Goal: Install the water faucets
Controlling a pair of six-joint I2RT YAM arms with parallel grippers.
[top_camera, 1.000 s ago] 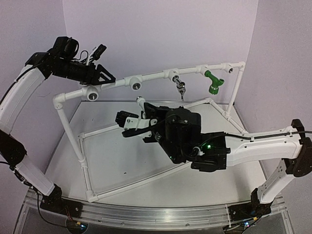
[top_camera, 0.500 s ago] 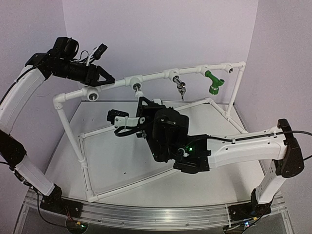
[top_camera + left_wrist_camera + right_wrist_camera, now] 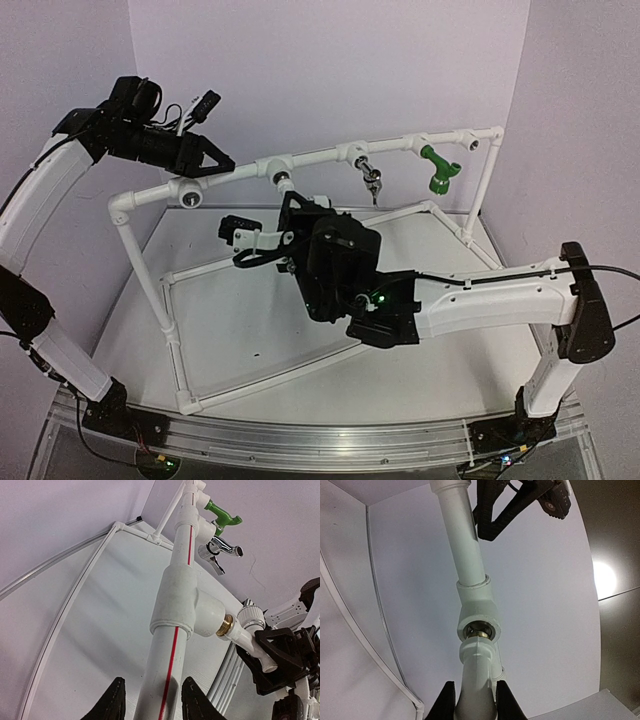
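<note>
Gripping white tap [image 3: 248,639] in right gripper [image 3: 475,700], thread end pressed into socket [image 3: 479,615] just beyond the jaws. Straddling pipe [image 3: 165,665] with left gripper [image 3: 150,705] beside that socket; cannot tell if clamped or slightly apart.

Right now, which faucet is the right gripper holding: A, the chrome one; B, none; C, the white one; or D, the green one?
C: the right gripper is shut on the white faucet, its brass thread at a socket of the pipe frame, while the green faucet and chrome faucet hang farther along it.
</note>
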